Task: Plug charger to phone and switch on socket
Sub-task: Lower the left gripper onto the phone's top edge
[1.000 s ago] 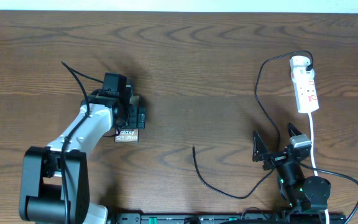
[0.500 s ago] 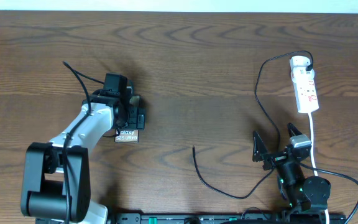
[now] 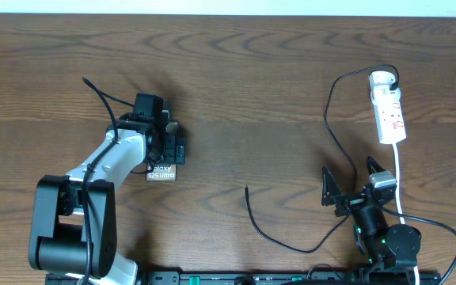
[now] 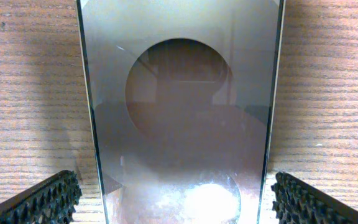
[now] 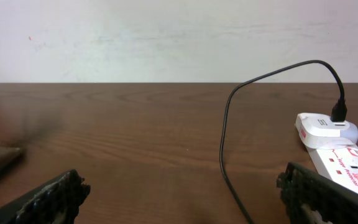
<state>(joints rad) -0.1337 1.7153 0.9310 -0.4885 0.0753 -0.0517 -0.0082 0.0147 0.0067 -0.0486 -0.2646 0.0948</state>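
Left arm (image 3: 111, 158): reaching out over the bench (image 3: 252, 79), its wrist hanging above the phone (image 3: 162, 171).
Left jaws: standing spread wide – pinching nothing. The ribbed fingertips (image 4: 45, 200) are showing at both lower corners of the left wrist view.
Phone: lying flat on the bench directly beneath the left jaws, running lengthwise between the two fingers. Its glossy face (image 4: 179, 112) is filling the gap, and each long edge is sitting just inside a fingertip. Whether either finger is touching it cannot be told.
Phone print: the white "Galaxy S25 Ultra" end is sticking out behind the left jaws, toward the arm's base.
Right arm (image 3: 368, 212): sitting low near the bench edge, pointing away from its base.
Right jaws: spread wide and holding nothing – both fingertips (image 5: 50, 200) are flanking open bench.
Charger (image 3: 328, 115): the thin black cable (image 5: 222, 140) is looping ahead of the right jaws, then trailing off to their left, its loose tip lying well apart from the phone.
Adapter (image 3: 381, 78): plugged into the far end of the socket, ahead of the right jaws.
Socket (image 3: 391, 115): lying ahead and to the right of the right jaws, the red markings (image 5: 353, 171) facing up.
White cord (image 3: 397, 170): running back from the socket past the right side of the right jaws.
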